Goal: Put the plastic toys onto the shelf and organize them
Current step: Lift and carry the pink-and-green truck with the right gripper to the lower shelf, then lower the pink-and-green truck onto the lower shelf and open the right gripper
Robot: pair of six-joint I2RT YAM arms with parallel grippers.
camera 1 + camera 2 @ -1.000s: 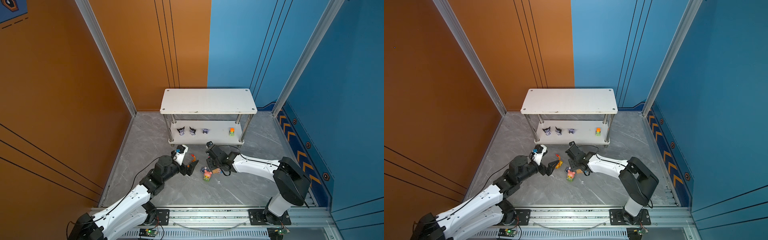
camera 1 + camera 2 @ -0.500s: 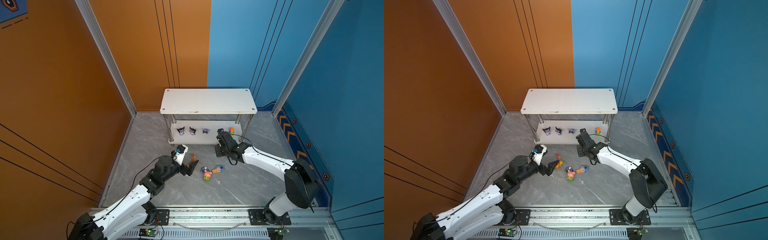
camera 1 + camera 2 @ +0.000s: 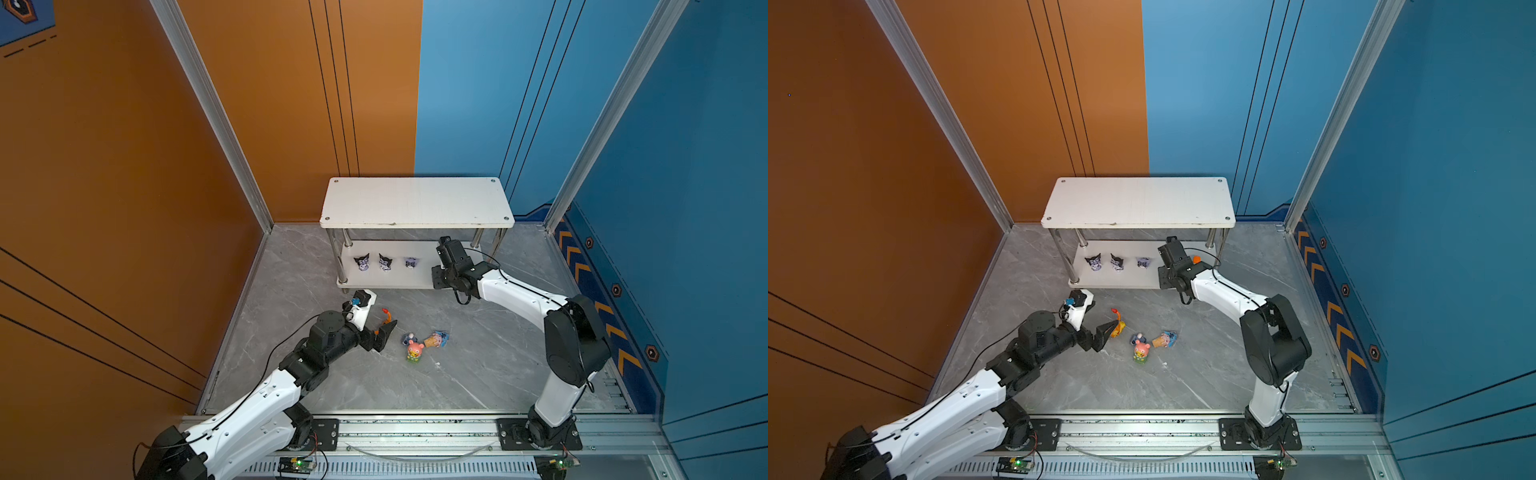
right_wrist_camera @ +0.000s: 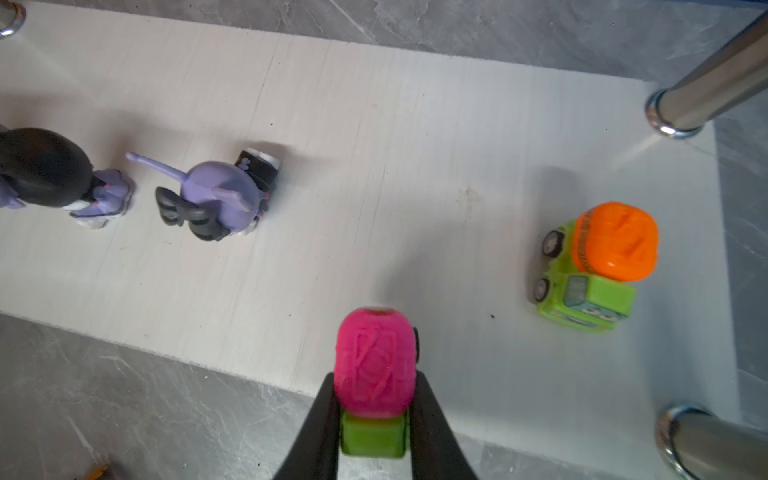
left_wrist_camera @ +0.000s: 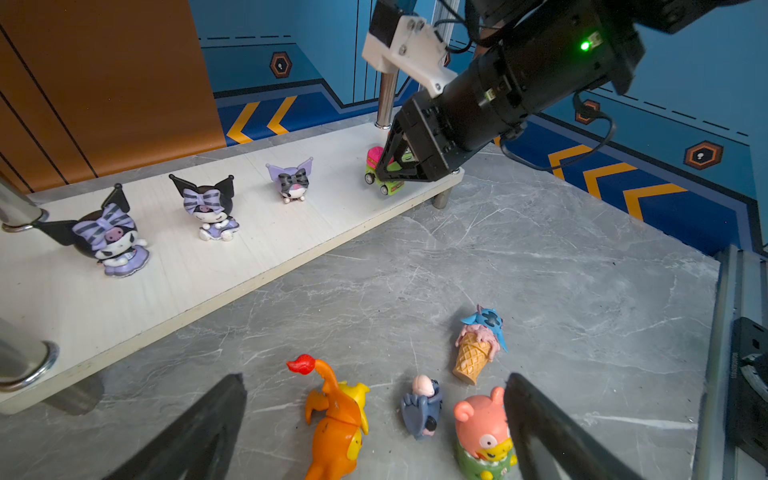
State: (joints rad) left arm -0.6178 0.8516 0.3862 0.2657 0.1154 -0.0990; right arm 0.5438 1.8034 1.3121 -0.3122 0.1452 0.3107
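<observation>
So the right gripper [image 4: 376,399] is clamped on the pink-topped truck [image 4: 374,357], fingers either side of its green body. It's right at the front edge of the shelf's lower board [image 4: 374,166]; can't tell if the wheels are down yet. I'd nudge it further in off that lip, roughly level with the orange-topped truck [image 4: 598,266] beside it, and only let go once it's flat, since those wheels will probably roll. Mind the chrome post [image 4: 706,83] too. The toy itself is a chunky little green truck with a bright pink textured drum on top and black wheels. The eared heads [image 5: 208,203] are lined up further along the board. The left gripper [image 5: 375,380] is spread wide over the toys on the floor [image 5: 540,249]: orange creature [image 5: 336,424], donkey [image 5: 422,409], pink bear [image 5: 482,424], and the blue one on a cone [image 5: 478,345] lying down.
</observation>
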